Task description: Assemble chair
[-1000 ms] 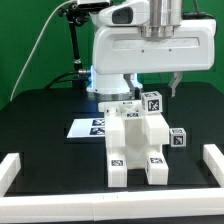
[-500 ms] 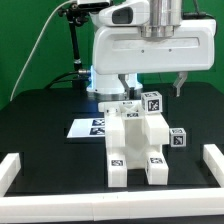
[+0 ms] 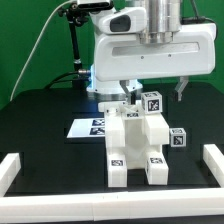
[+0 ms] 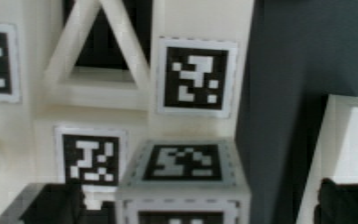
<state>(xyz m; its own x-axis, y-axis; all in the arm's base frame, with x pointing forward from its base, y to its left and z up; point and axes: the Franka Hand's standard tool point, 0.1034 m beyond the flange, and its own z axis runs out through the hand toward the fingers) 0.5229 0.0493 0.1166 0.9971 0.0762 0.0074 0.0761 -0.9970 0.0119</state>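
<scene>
The chair (image 3: pixel 135 140) is a white blocky structure with black-and-white tags, standing in the middle of the black table. A small tagged cube (image 3: pixel 152 102) sits at its top on the exterior view's right. My gripper (image 3: pixel 158 90) hangs just above that cube, open, with one finger (image 3: pixel 182 89) out to the right. In the wrist view the cube (image 4: pixel 179 165) lies between my two dark fingers (image 4: pixel 60 205), and my gripper (image 4: pixel 197 205) holds nothing. Tagged chair slabs (image 4: pixel 194 75) fill the left and middle of that view.
The marker board (image 3: pixel 88 127) lies flat on the table to the exterior view's left of the chair. Another small tagged cube (image 3: pixel 178 139) sticks out at the chair's right side. A white border rail (image 3: pixel 14 166) frames the table's front and sides.
My hand has opened wider and come down slightly toward the top cube. The chair parts have not moved.
</scene>
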